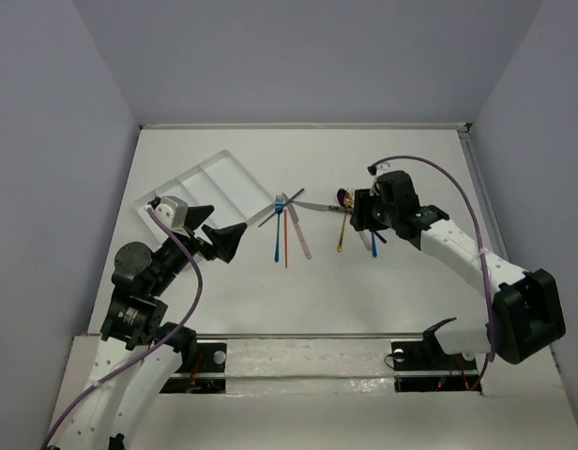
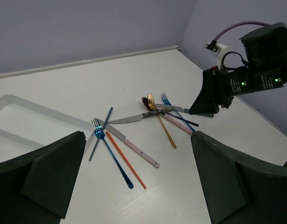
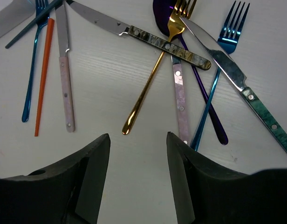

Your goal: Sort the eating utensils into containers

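Observation:
Eating utensils lie in two loose heaps on the white table. In the right wrist view a gold fork (image 3: pixel 148 84), a purple spoon (image 3: pixel 206 107), a blue fork (image 3: pixel 213 93) and three knives cross one another. My right gripper (image 3: pixel 138 137) hovers open just below the gold fork's handle end, holding nothing. The left heap has a blue fork (image 2: pixel 111 154), an orange utensil (image 2: pixel 127 161) and a pink-handled knife (image 2: pixel 139 151). My left gripper (image 2: pixel 136 137) is wide open and empty, near this heap. The white tray of containers (image 1: pixel 200 183) lies at the back left.
The tray's rim (image 2: pixel 41 109) runs just left of the left heap. The right arm's black wrist (image 2: pixel 246 79) hangs over the right heap. High walls (image 1: pixel 298 125) bound the table at the back and sides.

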